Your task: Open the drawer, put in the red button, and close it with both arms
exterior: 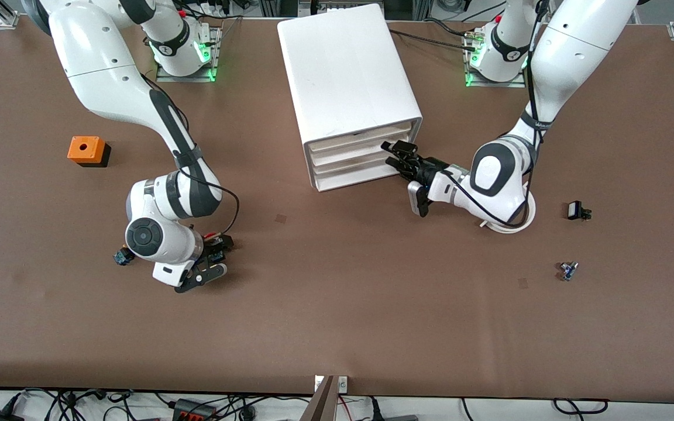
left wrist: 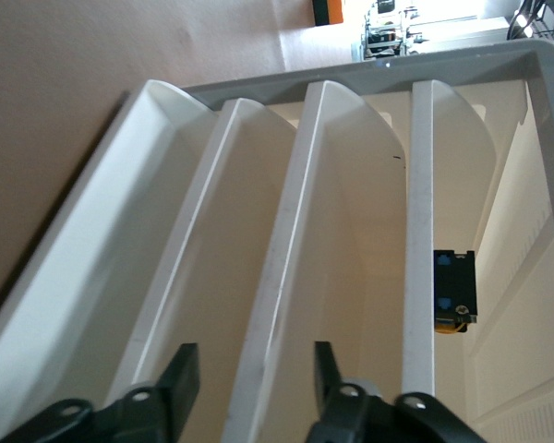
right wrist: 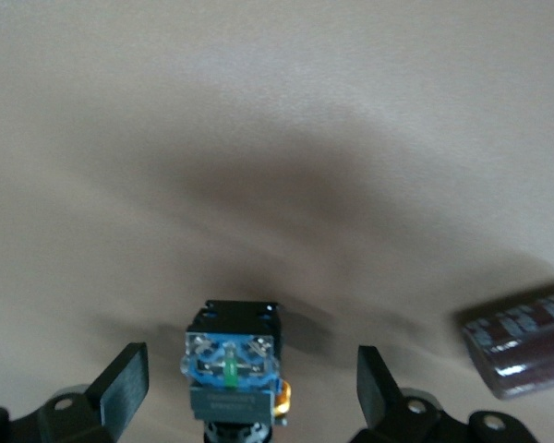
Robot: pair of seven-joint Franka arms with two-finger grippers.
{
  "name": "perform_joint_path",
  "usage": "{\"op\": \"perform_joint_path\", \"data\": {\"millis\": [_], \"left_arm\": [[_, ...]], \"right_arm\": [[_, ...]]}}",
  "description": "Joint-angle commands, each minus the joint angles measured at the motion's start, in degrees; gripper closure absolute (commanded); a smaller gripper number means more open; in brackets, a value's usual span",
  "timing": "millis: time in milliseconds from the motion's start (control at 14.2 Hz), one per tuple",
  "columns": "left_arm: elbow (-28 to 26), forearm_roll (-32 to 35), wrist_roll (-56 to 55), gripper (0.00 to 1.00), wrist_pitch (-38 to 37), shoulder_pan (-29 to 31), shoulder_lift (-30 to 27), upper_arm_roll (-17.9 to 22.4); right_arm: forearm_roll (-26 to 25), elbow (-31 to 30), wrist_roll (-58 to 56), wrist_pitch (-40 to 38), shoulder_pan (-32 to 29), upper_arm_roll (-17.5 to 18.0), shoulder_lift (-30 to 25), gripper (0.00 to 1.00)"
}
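A small push-button with a black and blue body [right wrist: 233, 365] lies on the table between the fingers of my right gripper [right wrist: 249, 388]; its cap is hidden, so I cannot tell its colour. The gripper is open around it without touching it. In the front view this gripper [exterior: 215, 264] is low over the table at the right arm's end. My left gripper [exterior: 396, 156] is open at the front of the white drawer cabinet [exterior: 348, 76]. Its fingers [left wrist: 180, 378] straddle the edge of one drawer front [left wrist: 277, 277]. The drawers look shut.
A second small button [exterior: 121, 256] lies beside the right arm's wrist. A dark red cylinder [right wrist: 522, 340] lies near the right gripper. An orange box with a hole [exterior: 87, 151], a white ring [exterior: 515, 225], a black part [exterior: 577, 210] and a small blue part [exterior: 568, 270] lie about. A black and blue part [left wrist: 454, 288] shows inside the cabinet.
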Motion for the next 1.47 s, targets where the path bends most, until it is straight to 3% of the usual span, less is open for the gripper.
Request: {"op": "perform_joint_path", "data": {"millis": [0, 140, 281, 351, 421, 491, 561, 632, 772, 982, 1053, 1193, 1404], "left_arm": [[-2.5, -2.1, 2.3, 0.63, 0.7, -0.3, -0.9, -0.5], [-2.6, -2.1, 2.3, 0.83, 0.6, -0.3, -0.9, -0.5], [-2.2, -2.2, 2.2, 0.92, 0.8, 0.1, -0.3, -0.4], [-1.7, -2.2, 2.2, 0.92, 0.9, 0.2, 0.0, -0.1], [-0.7, -2.2, 2.1, 0.92, 1.0, 0.3, 0.9, 0.3], [0.8, -2.2, 2.0, 0.92, 1.0, 1.0, 2.1, 0.4], [2.2, -2.0, 2.0, 0.92, 1.0, 1.7, 3.4, 0.5], [3.8, -1.6, 1.8, 0.92, 1.0, 2.5, 4.7, 1.1], [6.2, -1.5, 1.5, 0.92, 2.1, 2.4, 6.4, 2.5], [10.4, -1.5, 0.7, 0.92, 5.1, 2.2, 8.6, 4.2], [11.8, -1.5, 0.0, 0.88, 5.1, 2.3, 9.4, 4.4], [12.0, -1.5, -0.6, 0.02, 5.6, 2.4, 9.6, 4.3], [12.3, 1.5, -0.6, 0.00, 5.8, 2.8, 8.2, 5.4]], "right_arm": [[0.8, 1.5, -1.4, -0.1, 0.7, 0.1, 0.7, 0.00], [0.6, 1.5, -1.5, -0.5, 0.7, 0.1, 0.7, 0.00], [0.0, 1.5, -1.6, -0.5, 0.7, 0.1, 0.8, 0.16], [-0.3, 1.5, -1.9, -0.5, 0.6, 0.1, 0.9, 0.29], [-0.2, 1.5, -1.8, -0.5, 0.7, 0.1, 0.9, 0.58], [-0.4, 1.5, -1.7, -0.6, 0.7, 0.1, 0.8, 0.77], [-0.3, 1.5, -1.7, -0.6, 0.7, 0.1, 0.6, 0.92], [-0.2, 1.5, -1.8, -0.9, 0.7, 0.1, 0.4, 1.00], [0.5, 1.6, -1.3, -2.0, 0.7, 0.1, -0.7, 1.00], [0.5, 7.9, -1.1, -6.1, 1.0, 0.3, -1.3, 1.00], [0.5, 11.3, -1.0, -7.8, 2.2, 0.4, -1.2, 1.00], [0.5, 16.3, -0.1, -10.3, 3.9, 0.4, -1.2, 1.00], [0.5, 22.5, 5.9, -15.4, 7.6, 0.5, -1.3, 1.00]]}}
